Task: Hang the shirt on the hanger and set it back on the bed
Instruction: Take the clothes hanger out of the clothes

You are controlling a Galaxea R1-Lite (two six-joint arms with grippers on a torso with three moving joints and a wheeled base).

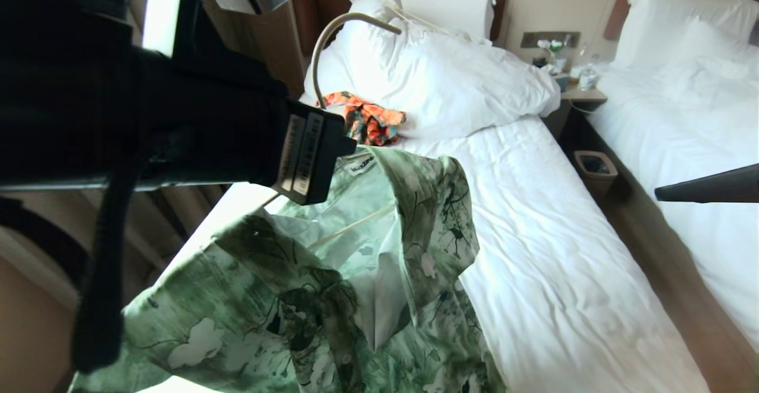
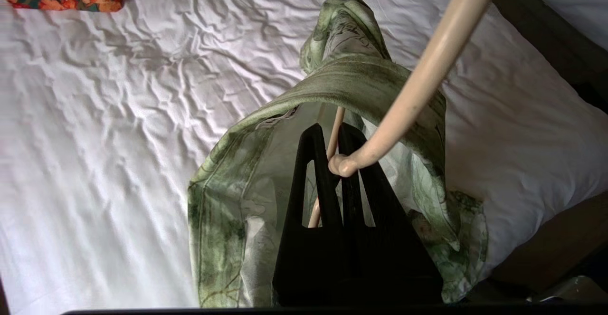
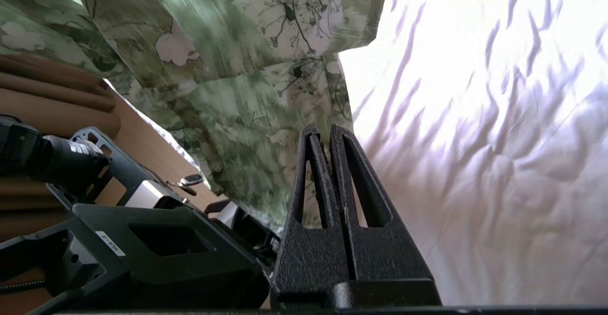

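left gripper point(image 2: 335, 132): fingers pinched together on the thin rod of the hanger, gripping it inside the shirt's neck opening; arm is filling the near-left part of the head view, above the bed
hanger point(image 2: 418, 77): cream wire, being held up off the bed by the left gripper; curved hook is arcing up toward the pillows in the head view point(image 1: 332, 37); one sloping arm is showing through the fabric; hook base is sitting right against the left fingers
shirt point(image 1: 332, 286): green with white flowers, hanging from the hanger, collar draped around the hanger neck, white neck label facing the head camera; body is dangling down over the bed's near-left side; front is hanging open; cannot tell whether the lower hem is touching the sheet
right gripper point(image 3: 327, 137): fingers closed flat against each other, gripping nothing; tips are sitting just beside the shirt's hanging edge, over the sheet; in the head view only a dark tip is poking in from the right edge point(image 1: 708, 187), well apart from the shirt
bed point(image 1: 551, 251): wrinkled white sheet, bare on the side away from the shirt
pillows point(image 1: 450, 73): piled at the bed's head against the brown headboard
orange garment point(image 1: 367, 117): crumpled on the bed just in front of the pillows, apart from the shirt
second bed point(image 1: 699, 114): lying beside the bed, across a narrow floor gap
bin point(image 1: 595, 171): standing on the floor in that gap, near the nightstand
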